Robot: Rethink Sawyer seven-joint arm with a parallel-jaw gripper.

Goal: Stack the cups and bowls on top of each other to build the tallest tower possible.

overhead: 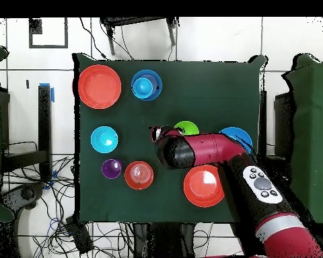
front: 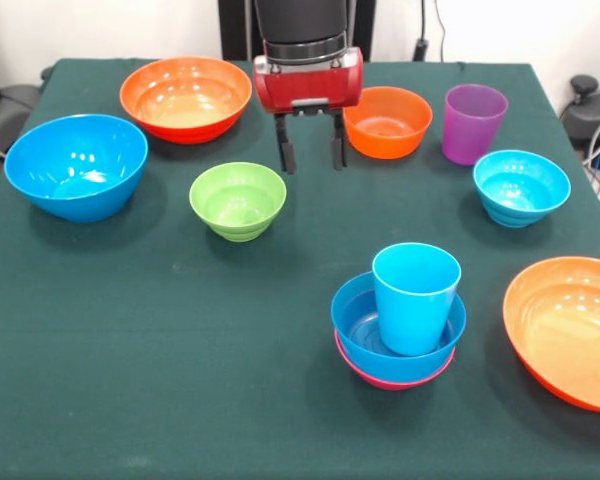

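Dark green cloth covers the table (front: 130, 400). At about five o'clock stands the tower (front: 400, 335): a light blue cup (front: 415, 295) in a blue bowl on a pink bowl. At twelve o'clock the gripper (front: 310, 150) hangs empty, fingers apart, with the green bowl (front: 237, 200) at its eight o'clock.

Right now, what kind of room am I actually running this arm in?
Most likely a robotics lab, not a home. A table under dark green cloth holds scattered glossy plastic bowls, loose cables trail over the white tiled floor, and the red and black gripper hangs open above the table.
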